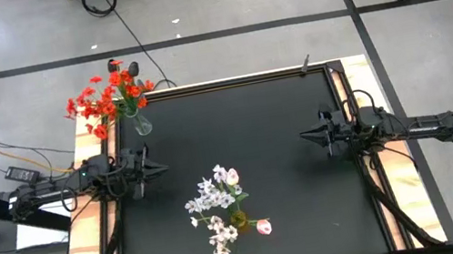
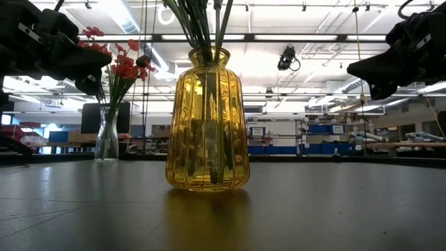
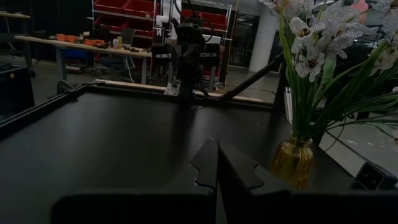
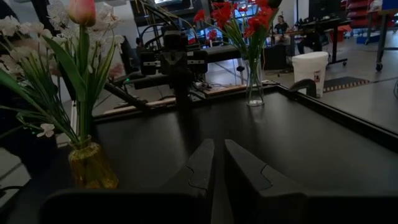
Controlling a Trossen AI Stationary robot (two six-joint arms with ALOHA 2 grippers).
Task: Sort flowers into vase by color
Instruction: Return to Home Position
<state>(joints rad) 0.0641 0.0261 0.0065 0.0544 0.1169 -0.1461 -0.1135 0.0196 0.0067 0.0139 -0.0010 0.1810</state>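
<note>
Two vases stand on the matte black counter (image 1: 253, 122), each filled. Vase one is a clear glass vase (image 1: 142, 123), slender and narrow at the neck, at the far left corner. It holds the red flowers (image 1: 102, 97), a spread cluster of small blossoms on thin green stems, too many and too overlapped to count, with two dark blossom heads (image 1: 132, 69) among them. Vase two is an amber glass vase (image 2: 207, 125), translucent, ribbed lengthwise, broad in the body and drawn in below a flared lip. It stands upright near the front edge, about midway across the counter. It holds the white-lilac sprays (image 1: 211, 199), several stems of small speckled blossoms, and the pink tulip buds (image 1: 264, 227), of which two show from above, smooth and egg-shaped. The two vases are well apart. Two arms are present, both clear of the vases and raised off the surface. The left pincer (image 1: 159, 167) hangs at the left edge, pointing inward, its dark fingers (image 3: 239, 171) pressed together and holding nothing. The right pincer (image 1: 305, 137) hangs at the right edge facing it, fingers (image 4: 249, 168) drawn narrow with only a slit between them, also empty.
</note>
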